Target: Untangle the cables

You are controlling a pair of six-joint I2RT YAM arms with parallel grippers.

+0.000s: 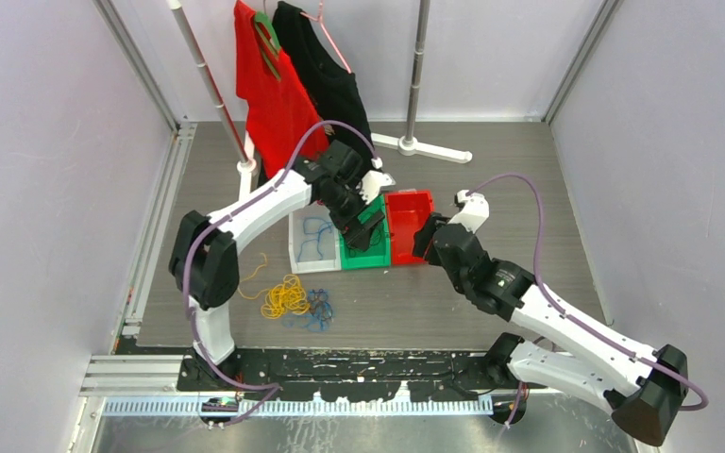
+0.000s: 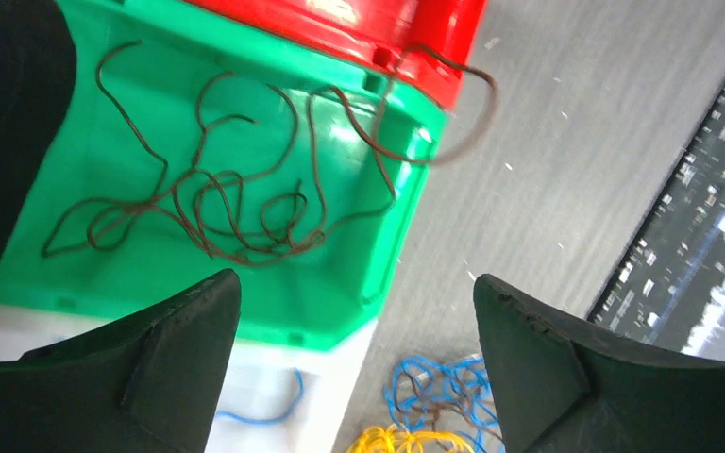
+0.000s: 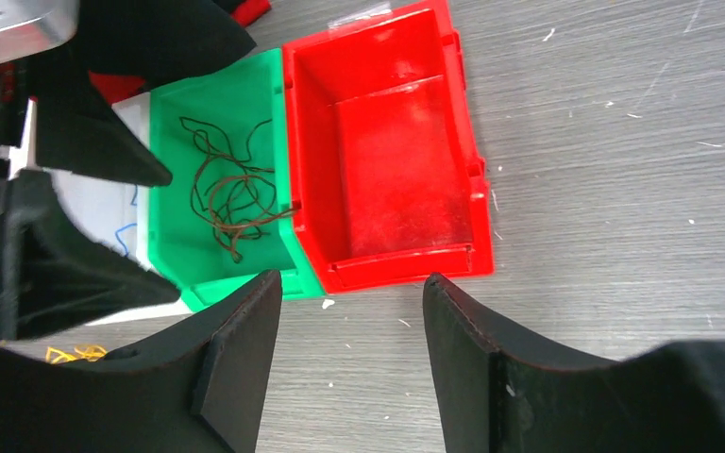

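Observation:
A bunch of tangled cables lies on the table near the left arm's base, with a yellow part [image 1: 286,297] and a blue part [image 1: 319,310]. It also shows in the left wrist view, blue [image 2: 434,387] and yellow [image 2: 406,442]. A dark cable [image 2: 227,208] lies in the green bin [image 2: 340,283], one end hanging over its rim. A blue cable [image 2: 264,412] lies in the white bin [image 1: 295,247]. My left gripper [image 2: 354,283] is open and empty above the green bin [image 1: 363,261]. My right gripper [image 3: 351,278] is open and empty, just in front of the red bin [image 3: 387,160].
The red bin [image 1: 409,226] holds nothing. A clothes rack with a red shirt [image 1: 269,90] and a black shirt [image 1: 326,75] stands behind the bins, its base [image 1: 425,146] at the back. Walls close in both sides.

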